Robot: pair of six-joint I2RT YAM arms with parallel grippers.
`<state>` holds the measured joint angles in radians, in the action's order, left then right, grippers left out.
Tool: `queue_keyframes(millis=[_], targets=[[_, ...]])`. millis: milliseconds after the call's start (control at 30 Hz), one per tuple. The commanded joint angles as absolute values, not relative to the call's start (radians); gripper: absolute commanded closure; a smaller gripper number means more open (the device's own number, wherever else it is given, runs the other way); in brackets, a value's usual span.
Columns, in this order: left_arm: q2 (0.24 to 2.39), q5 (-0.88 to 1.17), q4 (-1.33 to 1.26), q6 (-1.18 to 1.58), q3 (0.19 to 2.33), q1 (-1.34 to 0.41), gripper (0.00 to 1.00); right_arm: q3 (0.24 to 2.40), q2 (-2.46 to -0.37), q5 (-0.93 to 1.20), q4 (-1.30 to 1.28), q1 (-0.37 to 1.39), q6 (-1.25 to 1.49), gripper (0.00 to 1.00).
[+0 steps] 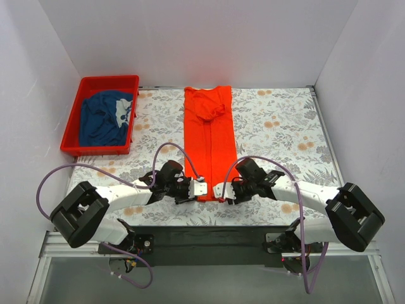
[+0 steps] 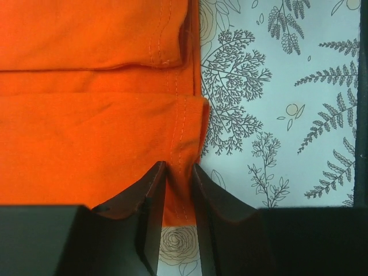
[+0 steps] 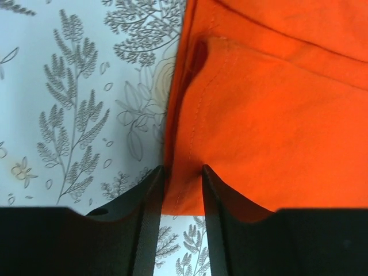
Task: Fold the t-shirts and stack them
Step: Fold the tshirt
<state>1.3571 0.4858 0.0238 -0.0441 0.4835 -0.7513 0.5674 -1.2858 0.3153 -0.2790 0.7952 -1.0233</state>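
For the crosswise fold, the orange t-shirt (image 1: pixel 209 136) is pinched at lower centre by the left tool (image 1: pixel 200 188) and right tool (image 1: pixel 219 190); an even lift toward the collar seems needed.

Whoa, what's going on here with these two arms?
Two robot arms are folding t-shirts. The orange shirt lies on the table, already folded into a long narrow strip. The left gripper and the right gripper each pinch a near corner of its hem, one on each side. The blue shirt sits crumpled in the bin at the far left, not yet folded.
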Motion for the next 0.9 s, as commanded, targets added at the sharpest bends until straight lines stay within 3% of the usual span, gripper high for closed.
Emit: queue_keyframes(millis=[0,100,133,167,200,400,533,700,867], targets=[[1.390,0.430,0.072,-0.097,0.476,-0.756,0.77,0.549,-1.351,0.242,-0.268,0.799,-1.016,0.62],[1.394,0.420,0.081,-0.101,0.480,-0.756,0.89,0.555,-1.367,0.244,-0.273,0.801,-1.003,0.75],[1.388,0.423,0.089,-0.100,0.480,-0.755,0.92,0.557,-1.367,0.247,-0.278,0.799,-0.999,0.81],[1.381,0.428,0.090,-0.094,0.480,-0.756,0.93,0.560,-1.364,0.252,-0.293,0.802,-0.993,0.96],[1.355,0.434,0.092,-0.084,0.479,-0.755,0.99,0.561,-1.349,0.256,-0.301,0.802,-0.980,0.99],[1.221,0.448,0.186,-0.022,0.472,-0.879,1.00,0.566,-1.189,0.293,-0.418,0.954,-0.873,0.99],[1.151,0.453,0.244,0.086,0.517,-0.908,1.00,0.626,-1.192,0.304,-0.443,0.959,-0.842,0.99],[1.074,0.436,0.245,0.078,0.566,-0.873,1.00,0.736,-1.170,0.302,-0.437,0.897,-0.851,0.99],[1.161,0.486,0.192,0.031,0.647,-0.717,1.00,0.819,-1.198,0.299,-0.411,0.787,-0.905,0.99]])
